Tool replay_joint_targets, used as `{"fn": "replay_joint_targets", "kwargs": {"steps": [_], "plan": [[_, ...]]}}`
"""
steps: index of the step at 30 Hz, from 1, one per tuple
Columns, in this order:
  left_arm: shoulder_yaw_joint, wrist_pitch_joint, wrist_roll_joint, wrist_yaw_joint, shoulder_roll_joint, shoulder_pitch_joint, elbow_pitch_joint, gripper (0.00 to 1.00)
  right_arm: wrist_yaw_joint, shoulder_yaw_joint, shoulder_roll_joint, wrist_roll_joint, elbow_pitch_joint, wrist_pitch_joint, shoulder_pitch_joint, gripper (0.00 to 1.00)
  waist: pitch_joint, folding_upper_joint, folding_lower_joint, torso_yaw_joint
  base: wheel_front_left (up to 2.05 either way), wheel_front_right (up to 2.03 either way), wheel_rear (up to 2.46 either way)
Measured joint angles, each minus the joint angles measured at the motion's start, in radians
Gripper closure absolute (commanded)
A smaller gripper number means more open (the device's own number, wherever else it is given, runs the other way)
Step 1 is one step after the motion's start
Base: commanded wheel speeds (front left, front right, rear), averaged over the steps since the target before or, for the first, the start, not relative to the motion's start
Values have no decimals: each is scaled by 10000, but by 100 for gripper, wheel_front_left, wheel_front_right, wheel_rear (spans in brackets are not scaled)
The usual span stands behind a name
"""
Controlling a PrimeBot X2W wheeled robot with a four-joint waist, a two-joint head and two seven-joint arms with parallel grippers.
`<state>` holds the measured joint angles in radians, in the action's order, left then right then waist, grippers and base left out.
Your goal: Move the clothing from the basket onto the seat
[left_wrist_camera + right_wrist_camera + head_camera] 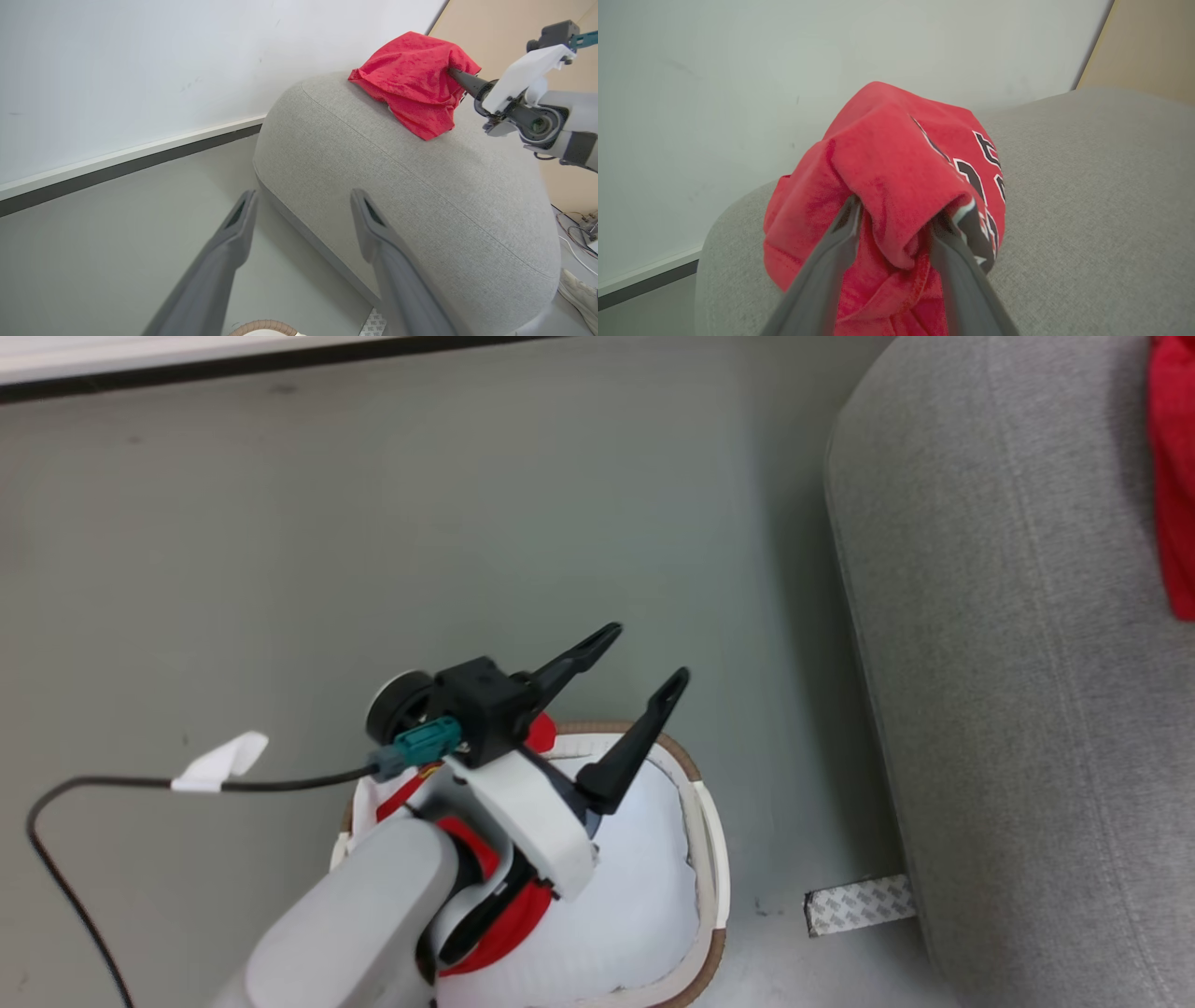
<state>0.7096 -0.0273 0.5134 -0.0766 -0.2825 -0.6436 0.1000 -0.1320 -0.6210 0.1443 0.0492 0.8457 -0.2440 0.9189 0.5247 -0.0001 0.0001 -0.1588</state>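
The white basket (707, 859) with its brown rim stands on the floor left of the grey seat (1008, 691). Its inside is plain white, and bits of a red garment (540, 735) peek out beneath my left arm. My left gripper (644, 663) hovers open above the basket's far rim, nothing between its fingers (243, 210). On top of the seat (420, 186), the red garment with black white-edged numbers (896, 168) is bunched up. My right gripper (896, 217) is opening around a thick fold of it; its fingertips are buried in the cloth (416, 79).
Grey floor runs from the basket to a wall with a dark skirting (187, 373). A black cable with a white tag (219, 761) trails to the left. A patterned tape strip (859, 903) lies at the seat's foot. Loose cables (579, 228) lie behind the seat.
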Motion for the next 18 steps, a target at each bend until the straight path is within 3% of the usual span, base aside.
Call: {"fn": "replay_joint_targets", "kwargs": {"steps": [5, 10, 18], "plan": [[-205, -330, 81, 249, -188, 465, 209, 0, 2, 307, -437, -178, -364, -140, -569, 0, -472, 1, 0, -113, 0, 0, 0], [-495, -771, 165, 585, -366, 979, 516, 0, 2, 1116, -625, -713, -1933, -169, -1929, 0, -1193, 1, -2, -135, 0, 0, 0], [-928, -1693, 571, 1152, -397, 2168, 1294, 0, 2, 3129, -888, -1582, -3933, -171, -4424, 0, -2700, 2, -3, 71, 0, 0, 0]]}}
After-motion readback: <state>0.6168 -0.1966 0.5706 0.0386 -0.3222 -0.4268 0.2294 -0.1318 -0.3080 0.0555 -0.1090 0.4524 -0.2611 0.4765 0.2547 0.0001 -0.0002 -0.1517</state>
